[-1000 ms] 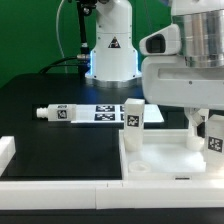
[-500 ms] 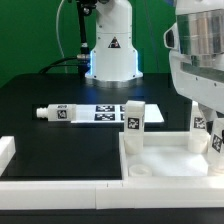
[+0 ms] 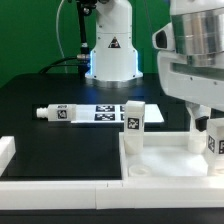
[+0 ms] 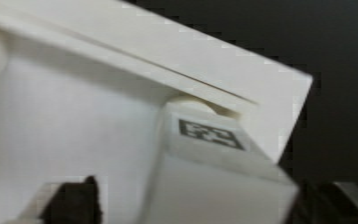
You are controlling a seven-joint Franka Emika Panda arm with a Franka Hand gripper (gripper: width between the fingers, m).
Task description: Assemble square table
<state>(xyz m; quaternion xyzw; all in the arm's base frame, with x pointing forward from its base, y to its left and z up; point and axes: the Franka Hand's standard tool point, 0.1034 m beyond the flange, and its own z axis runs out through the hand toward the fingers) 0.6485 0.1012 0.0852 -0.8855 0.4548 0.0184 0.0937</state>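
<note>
Progress, judged from how the parts lie: about three-quarters done; three legs stand on the tabletop, and one lies unused.

Exterior view's left: loose leg [image 3: 56,113] lying on its side on the black table [image 3: 40,135], well apart from the tabletop, tag facing the camera; not yet fitted.

Just to its right: marker board [image 3: 104,113], flat on the table; no part of the build.

Centre: upright leg [image 3: 133,116] standing at the far left corner of the slab [image 3: 165,158]; vertical, tag toward the camera; it looks seated, though how tight cannot be told.

The slab is white and square with a raised rim, resting low on the table in the right half of the exterior view; a round socket [image 3: 140,172] at its near left corner is bare, so that corner awaits a leg; a long white bar [image 3: 60,186] runs along the table in front of it.

Exterior view's right: second leg [image 3: 214,142] upright at the slab's near right corner, directly under the gripper [image 3: 212,130]; chunky, white, tag on its side.

Wrist view: the fingers [image 4: 78,200] stand on either side of this leg with dark gaps showing between them and it; released, straddling rather than pinching; the picture is blurred, so the margin is hard to gauge.

Left to do, by my reckoning: finish this leg and fetch the loose one.
</note>
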